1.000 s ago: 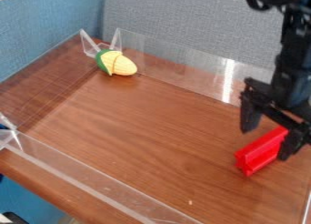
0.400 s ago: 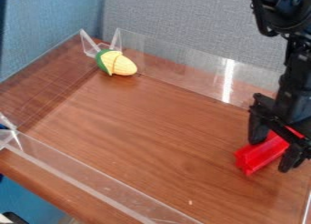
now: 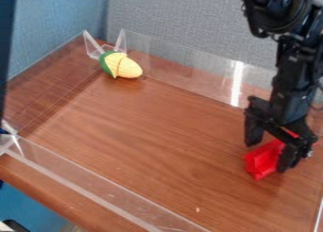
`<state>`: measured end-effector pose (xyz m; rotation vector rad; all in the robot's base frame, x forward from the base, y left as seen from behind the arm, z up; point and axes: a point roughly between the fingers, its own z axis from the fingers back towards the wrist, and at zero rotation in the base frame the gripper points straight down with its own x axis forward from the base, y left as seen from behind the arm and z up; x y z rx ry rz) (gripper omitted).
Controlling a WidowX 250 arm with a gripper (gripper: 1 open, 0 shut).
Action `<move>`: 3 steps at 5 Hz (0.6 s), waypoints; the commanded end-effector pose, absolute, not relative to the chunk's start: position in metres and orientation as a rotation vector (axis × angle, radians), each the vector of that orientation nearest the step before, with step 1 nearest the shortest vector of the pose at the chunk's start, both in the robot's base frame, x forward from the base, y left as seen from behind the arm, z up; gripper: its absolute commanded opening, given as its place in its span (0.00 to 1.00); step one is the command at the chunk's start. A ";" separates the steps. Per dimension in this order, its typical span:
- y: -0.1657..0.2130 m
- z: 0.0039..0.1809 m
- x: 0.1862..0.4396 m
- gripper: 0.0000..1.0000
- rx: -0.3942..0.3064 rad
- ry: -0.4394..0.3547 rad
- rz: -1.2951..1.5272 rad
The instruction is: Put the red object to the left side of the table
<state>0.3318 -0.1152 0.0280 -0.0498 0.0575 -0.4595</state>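
1. I have the red object (image 3: 263,158) at the lower right of the frame, lying on the surface (image 3: 151,132) near its right-hand edge, partly hidden by my hand (image 3: 278,146).
2. My hand stands wide open over the block, fingers pointing down, one to each side of it as far as this angle shows. I see no grip on it; whether a finger touches it I cannot tell.
3. I judge the step in hand to be the grasp, with the carry to the left all to do.
4. To do it well, I would match the finger line to the block's narrow width and centre on its middle, so it doesn't swing when raised.
5. I would lower until the pads sit beside its flanks, stopping short of pressing the wood, then close gently and evenly.
6. Closing off-centre could spin the block or nudge it towards the right edge.
7. Once it is firm, I'd lift straight up before travelling left, keeping clear of the toy corn (image 3: 123,65) at upper left.
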 end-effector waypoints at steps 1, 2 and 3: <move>-0.107 0.053 0.337 0.00 -0.059 0.006 -0.479; -0.101 0.070 0.337 0.00 -0.063 -0.014 -0.500; -0.095 0.096 0.336 0.00 -0.056 -0.062 -0.517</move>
